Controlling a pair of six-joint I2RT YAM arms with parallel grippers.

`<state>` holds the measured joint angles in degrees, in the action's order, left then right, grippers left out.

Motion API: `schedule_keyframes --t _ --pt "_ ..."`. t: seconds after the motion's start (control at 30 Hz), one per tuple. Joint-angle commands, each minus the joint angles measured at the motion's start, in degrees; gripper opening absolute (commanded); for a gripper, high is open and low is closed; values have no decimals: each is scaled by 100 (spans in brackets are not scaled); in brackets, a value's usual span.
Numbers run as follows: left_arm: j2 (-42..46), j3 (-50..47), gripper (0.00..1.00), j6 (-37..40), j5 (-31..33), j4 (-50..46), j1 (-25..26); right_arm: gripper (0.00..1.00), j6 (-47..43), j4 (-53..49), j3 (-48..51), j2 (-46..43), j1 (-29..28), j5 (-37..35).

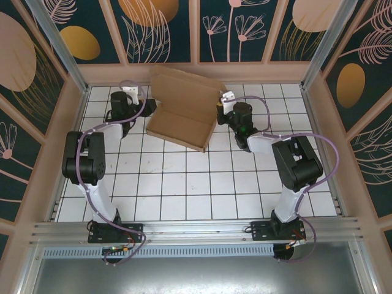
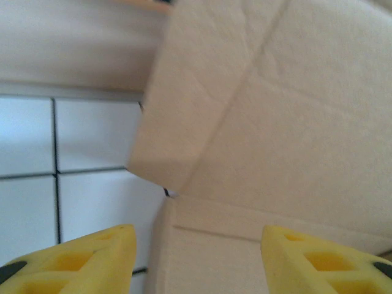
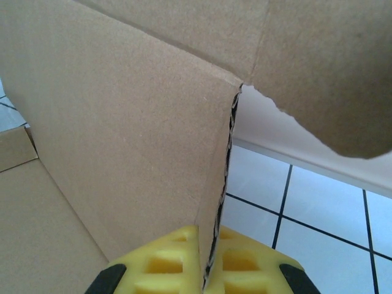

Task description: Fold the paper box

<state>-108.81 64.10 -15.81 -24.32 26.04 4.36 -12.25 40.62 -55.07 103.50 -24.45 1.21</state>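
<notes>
Paper box (image 1: pixel 182 122) plain brown, shallow, lid raised; right gripper (image 3: pixel 208 245) pinching lid edge, left gripper (image 2: pixel 196 245) parted.

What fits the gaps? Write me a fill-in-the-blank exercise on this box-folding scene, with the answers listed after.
1. The paper box is made of plain brown ____.
2. The right gripper is ____ on the edge of the box's lid.
3. The left gripper, by a box corner, has its yellow fingers ____.
4. The table is tiled in ____ with dark lines.
Missing words: cardboard; shut; open; white.
</notes>
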Motion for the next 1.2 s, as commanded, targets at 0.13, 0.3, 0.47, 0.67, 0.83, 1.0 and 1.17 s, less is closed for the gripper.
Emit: schedule_keyframes --t 0.13,0.3,0.47,0.67,0.83,1.0,1.17 --pt "-219 152 60 -137 1072 -1237 56 0 -489 -519 31 53 19 728" --pt "-389 530 59 -222 1347 -1937 73 0 -518 -655 32 9 1 780" --pt "-386 446 55 -575 1041 -2248 91 0 -679 -744 117 -91 1 928" --pt "75 -418 50 -1518 283 -1656 166 0 -839 -755 288 -234 6 1072" --pt "716 -1415 48 -2376 -110 -1027 286 0 -867 -842 315 -314 54 1622" --pt "1438 -2065 48 -2736 -122 -865 609 0 -48 -881 294 -287 -6 1193" --pt "1930 -2678 48 -3031 99 -528 1069 0 1044 -444 418 -187 -507 -402"
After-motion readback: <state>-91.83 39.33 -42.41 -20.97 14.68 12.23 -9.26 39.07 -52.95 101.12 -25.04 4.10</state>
